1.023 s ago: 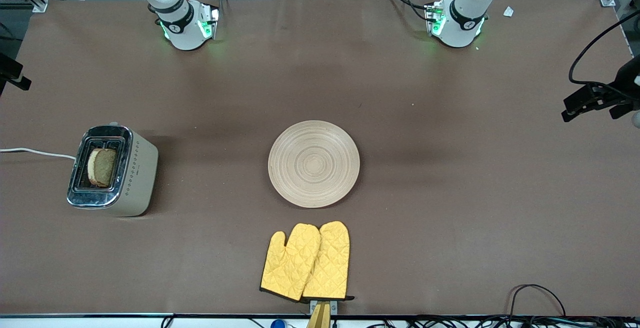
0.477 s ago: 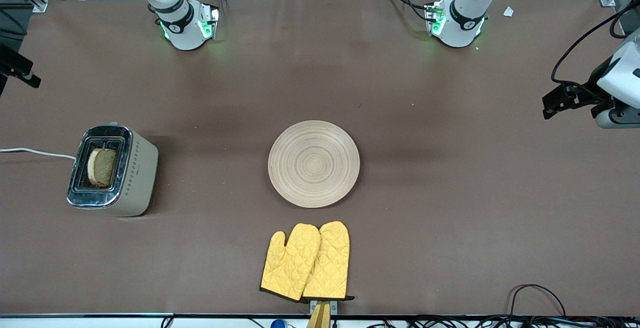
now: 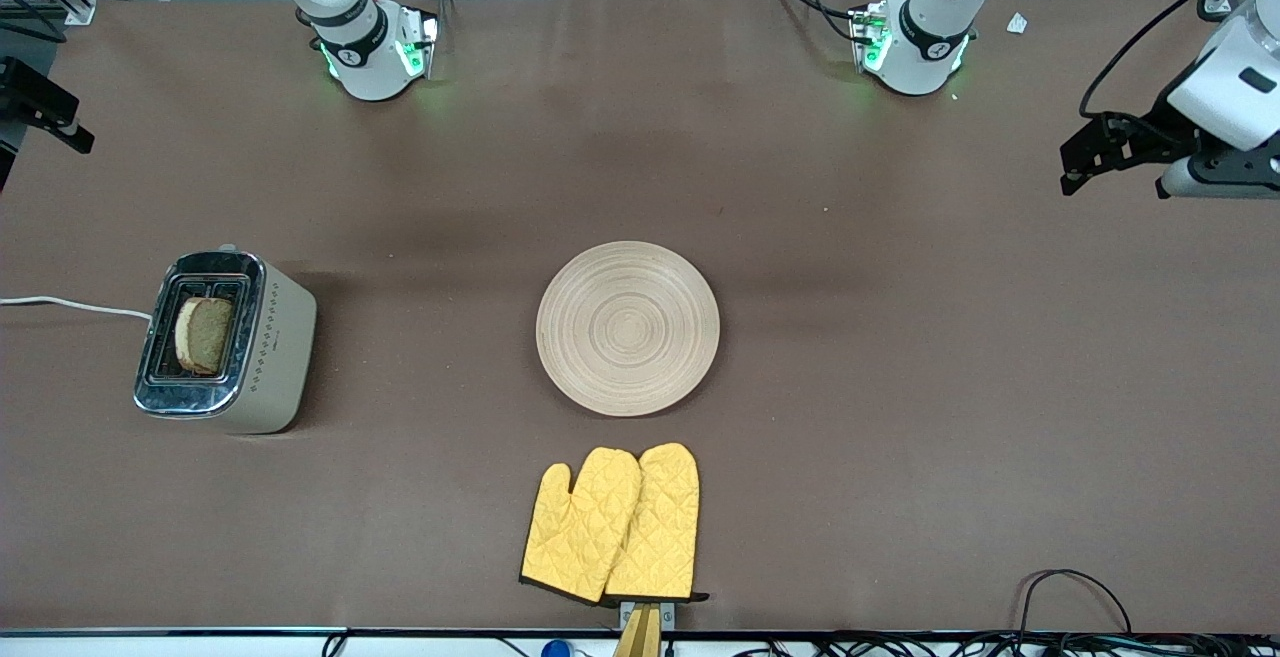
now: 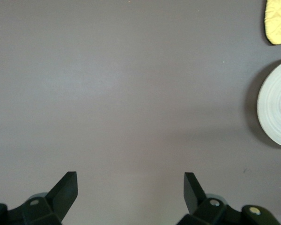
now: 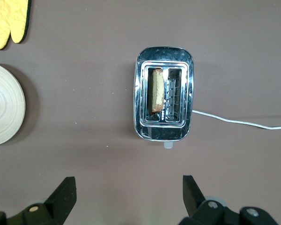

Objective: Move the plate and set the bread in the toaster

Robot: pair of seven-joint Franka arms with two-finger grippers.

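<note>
The light-wood plate (image 3: pixel 627 327) lies flat mid-table with nothing on it; its rim also shows in the left wrist view (image 4: pixel 276 105) and the right wrist view (image 5: pixel 4 110). Toward the right arm's end stands the cream toaster (image 3: pixel 280 342) with a chrome top (image 5: pixel 165 133). The slice of bread (image 3: pixel 205 334) stands upright in one slot (image 5: pixel 156 90); the other slot is empty. My left gripper (image 3: pixel 1095 152) hangs open over the left arm's end of the table, fingers wide apart over bare cloth (image 4: pixel 129 187). My right gripper (image 3: pixel 45 107) hangs open high over the right arm's end, beside the toaster (image 5: pixel 129 192).
A pair of yellow oven mitts (image 3: pixel 612 524) lies nearer the front camera than the plate. The toaster's white cord (image 3: pixel 70 305) runs off the table's end. Brown cloth (image 3: pixel 900 387) covers the table. Cables lie along the front edge.
The left arm has swung in from the table's end, more of its wrist now showing. The right gripper has shifted slightly at its end. Plate, toaster and bread have not moved.
</note>
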